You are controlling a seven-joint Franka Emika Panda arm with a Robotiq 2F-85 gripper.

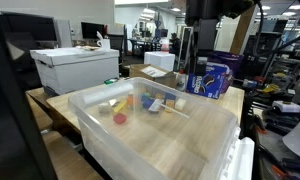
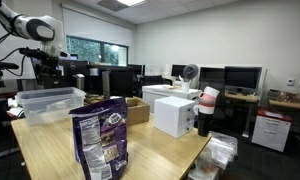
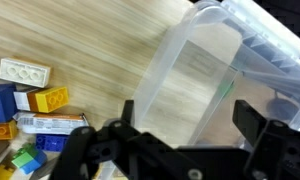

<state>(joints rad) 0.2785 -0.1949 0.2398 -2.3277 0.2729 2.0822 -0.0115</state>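
My gripper [image 3: 186, 128] is open and empty, its two black fingers wide apart. It hangs over a clear plastic bin [image 3: 195, 55] whose curved wall and rim fill the right of the wrist view. To the left lie toy blocks: a white one [image 3: 25, 72], a yellow one [image 3: 52, 98], a blue one [image 3: 0, 100] and a green one [image 3: 30, 160]. In both exterior views the gripper [image 1: 186, 78] [image 2: 48, 76] is above the far end of the bin [image 1: 90, 100] [image 2: 50, 100]. Red [image 1: 120, 117], yellow and blue [image 1: 150, 100] blocks lie beside the bin.
A purple snack bag [image 1: 215, 78] [image 2: 102, 140] stands on the wooden table [image 2: 160, 150] beside the bin. A white box [image 2: 175, 115] and a cardboard box [image 2: 138, 110] stand on it too. Desks, monitors and a fan [image 2: 190, 72] lie beyond.
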